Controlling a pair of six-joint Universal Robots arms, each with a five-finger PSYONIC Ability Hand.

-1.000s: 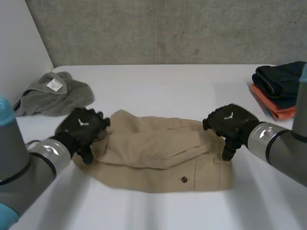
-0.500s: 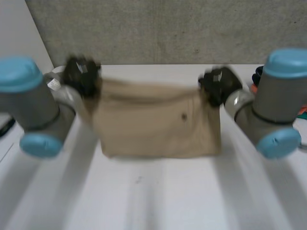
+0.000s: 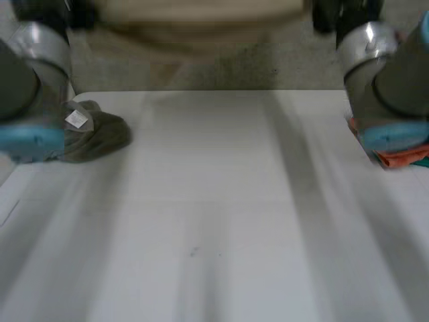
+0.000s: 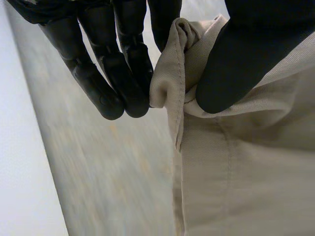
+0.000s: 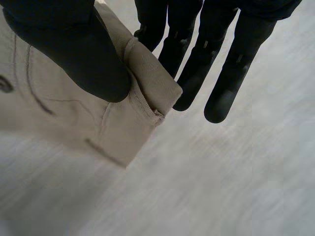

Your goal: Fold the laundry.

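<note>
Item: tan garment (image 3: 201,19), held up in the air, well clear of the counter (image 3: 214,221). It is stretched between the two robot hands in front of the grey wall (image 3: 221,67). It is blurred in the head view, so the cut cannot be told.

The left robot hand (image 4: 246,59) is closed on the garment's edge at its own end. The thumb is on one face of the cloth and the straight fingers (image 4: 115,73) are on the other. A folded seam bunches up between them. Cloth hangs down from the thumb, with a stitched hem along the edge.

The right robot hand (image 5: 74,49) has the same kind of pinch at the opposite end. The thumb presses the folded corner against the fingers (image 5: 194,69). The outer fingers reach straight past the corner.

The left arm (image 3: 30,80) and right arm (image 3: 389,87) are both raised.

A crumpled grey cloth (image 3: 100,137) with a white label (image 3: 76,119) lies on the counter, well below the left robot hand.

An orange cloth (image 3: 399,157) lies on the counter well below the right robot hand, partly hidden by the right arm.
</note>
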